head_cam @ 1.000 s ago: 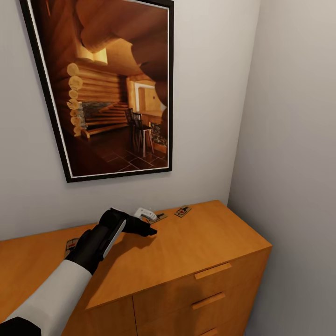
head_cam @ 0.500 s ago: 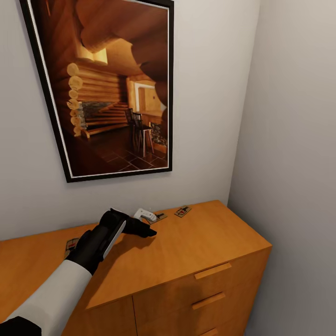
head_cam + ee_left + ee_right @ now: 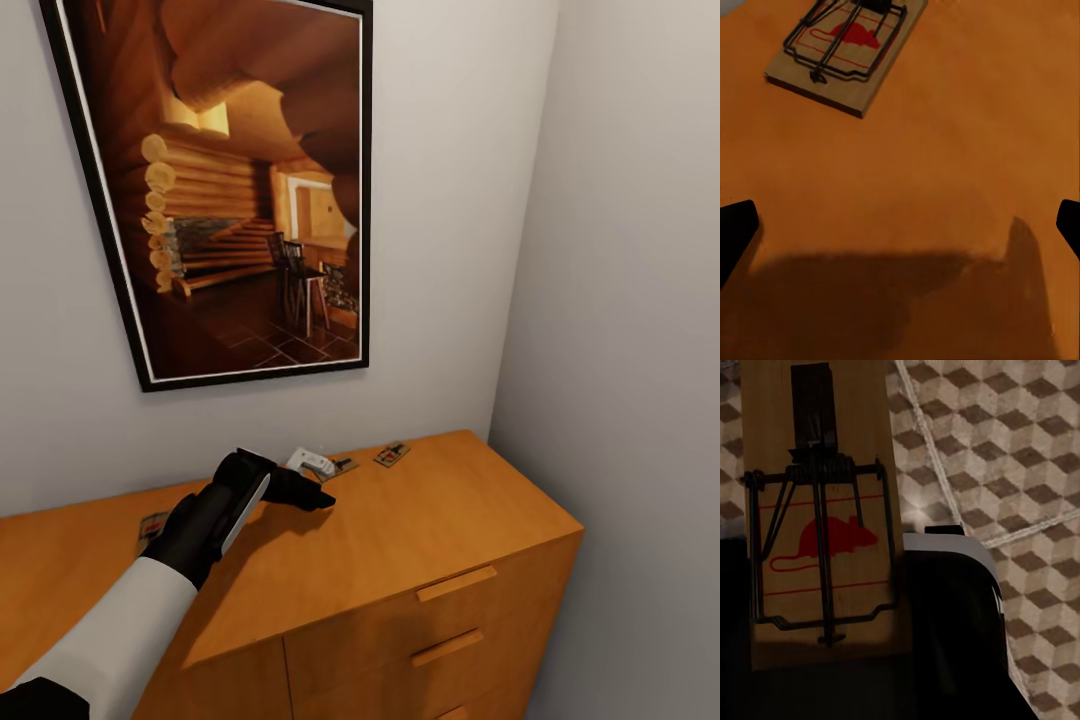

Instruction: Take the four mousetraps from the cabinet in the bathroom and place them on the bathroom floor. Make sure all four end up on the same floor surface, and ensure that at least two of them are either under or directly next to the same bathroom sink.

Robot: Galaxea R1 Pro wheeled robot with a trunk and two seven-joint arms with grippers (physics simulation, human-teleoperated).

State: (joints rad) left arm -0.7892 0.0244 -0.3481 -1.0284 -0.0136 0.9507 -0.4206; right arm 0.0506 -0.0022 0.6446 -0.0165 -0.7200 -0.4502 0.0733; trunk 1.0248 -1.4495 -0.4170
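head: left gripper (image 3: 318, 497) spread open over orange-brown wooden cabinet (image 3: 400, 530), brown board mousetrap (image 3: 392, 454) at 1 o'clock | right wrist: right gripper (image 3: 832, 675) clamps second mousetrap (image 3: 821, 521) above cube-pattern tiled floor (image 3: 1020, 457)

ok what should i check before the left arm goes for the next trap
1. left gripper open: ok, fingertips spread wide.
2. near mousetrap between the fingertips: not ok, it lies ahead of them.
3. near mousetrap flat on the cabinet: ok.
4. far mousetrap out of the approach path: ok, off to the side.
5. held mousetrap secure above the bathroom floor: looks ok.
6. near mousetrap's spring set: cannot tell.
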